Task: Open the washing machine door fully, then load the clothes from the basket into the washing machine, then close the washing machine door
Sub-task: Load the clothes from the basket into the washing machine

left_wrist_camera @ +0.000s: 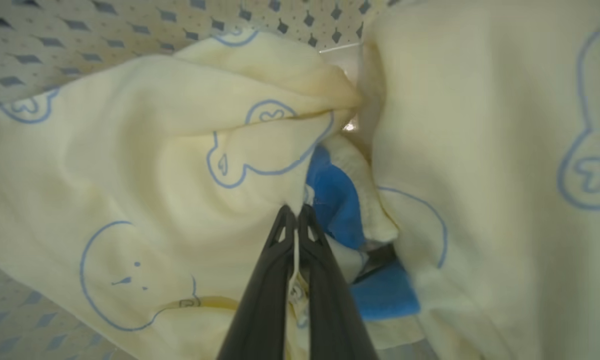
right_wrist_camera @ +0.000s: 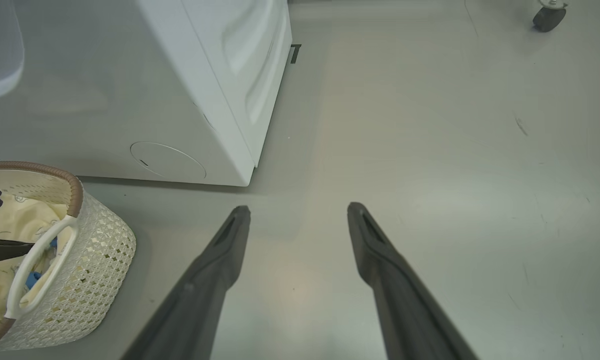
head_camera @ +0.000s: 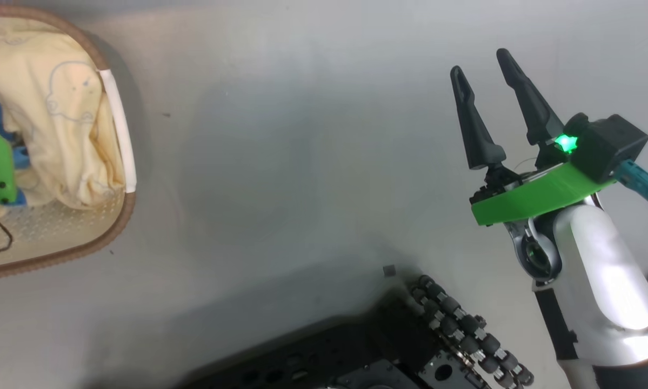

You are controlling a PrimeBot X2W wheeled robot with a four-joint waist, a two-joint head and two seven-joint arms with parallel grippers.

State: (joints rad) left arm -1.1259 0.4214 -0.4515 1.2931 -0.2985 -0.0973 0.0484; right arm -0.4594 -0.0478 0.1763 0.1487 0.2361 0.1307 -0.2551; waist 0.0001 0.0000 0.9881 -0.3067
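While the left gripper (left_wrist_camera: 295, 216) is pinching the clothes (left_wrist_camera: 144, 165) in the basket (right_wrist_camera: 97, 265), the right gripper (head_camera: 479, 62) is hovering over the floor (head_camera: 280, 162), jaws apart.

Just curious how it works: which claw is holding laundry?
The left gripper, pinched shut on the yellow clothes in the basket; the right gripper stands open, empty, over the floor.

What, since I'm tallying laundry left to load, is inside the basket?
Inside the basket lie the clothes, pale yellow with blue patches; the left gripper is shut on a yellow fold. Whatever lies under the bundle is covered.
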